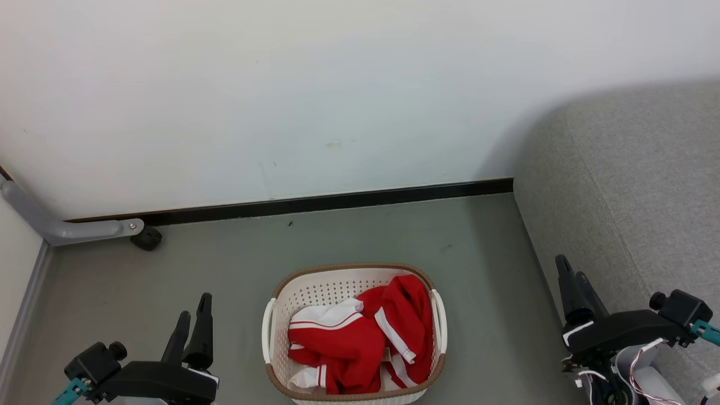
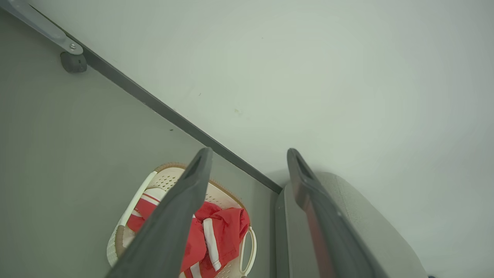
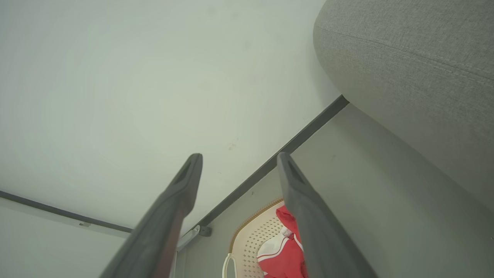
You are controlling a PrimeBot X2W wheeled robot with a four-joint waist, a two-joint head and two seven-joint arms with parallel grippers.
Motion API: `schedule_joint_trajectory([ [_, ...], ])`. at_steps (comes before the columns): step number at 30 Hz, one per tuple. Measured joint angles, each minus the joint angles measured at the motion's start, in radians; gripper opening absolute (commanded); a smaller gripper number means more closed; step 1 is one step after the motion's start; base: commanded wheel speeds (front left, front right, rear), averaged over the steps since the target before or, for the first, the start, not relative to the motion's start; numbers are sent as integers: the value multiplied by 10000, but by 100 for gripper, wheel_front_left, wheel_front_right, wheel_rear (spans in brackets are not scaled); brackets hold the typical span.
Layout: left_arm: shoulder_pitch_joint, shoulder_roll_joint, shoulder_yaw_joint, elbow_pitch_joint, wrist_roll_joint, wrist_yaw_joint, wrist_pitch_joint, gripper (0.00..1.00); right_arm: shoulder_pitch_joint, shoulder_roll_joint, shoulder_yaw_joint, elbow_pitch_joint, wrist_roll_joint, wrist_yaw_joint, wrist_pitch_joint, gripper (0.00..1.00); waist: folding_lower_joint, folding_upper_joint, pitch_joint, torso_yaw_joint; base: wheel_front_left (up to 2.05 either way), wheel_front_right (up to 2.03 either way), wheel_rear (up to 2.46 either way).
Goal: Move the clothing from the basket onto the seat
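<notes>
Two pieces of red, white-striped clothing lay heaped in the basket on the grey floor, with a strip of bare floor between it and the seat to the robot's right. The left gripper and right gripper hung either side — fingers spread wide, holding nothing. A grey bracket met the dark skirting. The left wrist camera's own finger hid part of the heap; the right wrist camera caught a thin dark line — possibly a wall joint.
</notes>
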Motion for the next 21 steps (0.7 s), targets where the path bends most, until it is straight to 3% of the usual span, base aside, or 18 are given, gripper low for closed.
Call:
schedule_joint_trajectory([
  [21,-361,341,-855,610,2861,115,-748,100,-873,-322,1515,953,-2715,-520,-700,100,0,0,-10,-22,0,0,0],
])
